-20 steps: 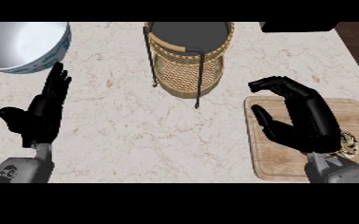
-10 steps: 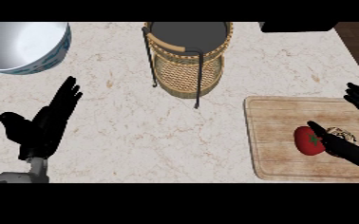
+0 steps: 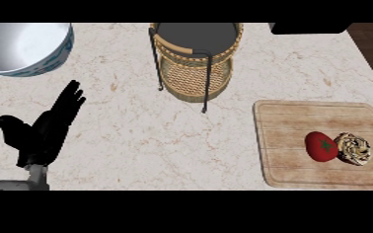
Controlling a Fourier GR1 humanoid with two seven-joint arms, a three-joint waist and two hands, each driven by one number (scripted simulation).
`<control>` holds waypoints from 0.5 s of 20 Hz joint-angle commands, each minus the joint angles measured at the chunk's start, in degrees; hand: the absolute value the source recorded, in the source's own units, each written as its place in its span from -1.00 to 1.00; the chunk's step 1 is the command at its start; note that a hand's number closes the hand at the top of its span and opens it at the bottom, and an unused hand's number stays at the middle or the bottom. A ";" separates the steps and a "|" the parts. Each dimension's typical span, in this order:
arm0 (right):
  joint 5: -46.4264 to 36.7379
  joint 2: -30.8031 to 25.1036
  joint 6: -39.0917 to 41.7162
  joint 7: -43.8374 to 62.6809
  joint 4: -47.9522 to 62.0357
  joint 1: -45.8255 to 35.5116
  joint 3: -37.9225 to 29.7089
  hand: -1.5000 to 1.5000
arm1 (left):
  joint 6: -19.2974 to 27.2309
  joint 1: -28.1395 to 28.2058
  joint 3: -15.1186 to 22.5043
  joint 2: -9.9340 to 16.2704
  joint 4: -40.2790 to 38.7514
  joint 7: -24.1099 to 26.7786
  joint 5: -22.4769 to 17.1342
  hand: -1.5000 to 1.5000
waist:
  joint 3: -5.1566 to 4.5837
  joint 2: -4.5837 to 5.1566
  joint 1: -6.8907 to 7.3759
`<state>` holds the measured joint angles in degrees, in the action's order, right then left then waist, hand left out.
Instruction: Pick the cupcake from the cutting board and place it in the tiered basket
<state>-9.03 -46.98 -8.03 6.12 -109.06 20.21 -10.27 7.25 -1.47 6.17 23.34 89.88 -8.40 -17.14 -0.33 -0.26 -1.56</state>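
Marble counter (image 3: 131,143), unlabelled cupcake (image 3: 353,148)

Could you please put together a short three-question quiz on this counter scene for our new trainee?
1. True or false: the cupcake already sits in the tiered basket.
2. What lies right beside the cupcake on the cutting board? A) a red tomato B) a spoon C) a cup
3. Which hand shows in the head view, and is it open or shut?

Key:
1. False; it lies on the cutting board.
2. A, the tomato, to its left.
3. The left hand, open, at the view's lower left.
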 commanded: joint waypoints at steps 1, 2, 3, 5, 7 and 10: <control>-2.96 -10.01 10.36 9.24 -5.35 5.57 1.96 -1.00 | -0.21 -1.06 0.03 0.37 0.35 -0.54 0.40 0.00 | -0.13 0.15 -0.09; -2.19 -10.92 12.68 12.35 -7.12 5.27 3.15 -1.00 | -1.09 -1.75 -0.27 0.65 -0.39 -0.80 -0.18 0.00 | -0.09 0.32 0.41; -1.54 -12.00 14.71 15.48 -9.19 5.86 3.40 -1.00 | -0.56 -1.04 0.51 -0.03 0.41 -1.02 0.26 0.00 | -0.03 0.20 0.67; 0.31 -12.48 17.60 21.04 -13.36 4.86 3.97 -1.00 | -2.22 -0.55 -1.13 0.06 -2.00 1.60 -0.60 0.00 | 0.08 0.27 1.13; 2.94 -13.00 20.56 27.71 -16.00 1.93 3.77 -1.00 | -0.95 -0.88 0.39 -0.24 1.24 -1.40 0.87 0.00 | 0.21 0.22 1.67; -0.62 -8.11 19.32 37.08 -22.84 -0.97 7.25 -1.00 | -1.33 -1.88 -0.24 -1.42 -0.07 -0.67 1.77 0.00 | 0.26 0.23 1.58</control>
<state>-8.94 -56.53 9.10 31.97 -124.31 21.75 -5.36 6.09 -3.03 6.08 22.50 89.24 -8.73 -16.22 -0.15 -0.02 -0.32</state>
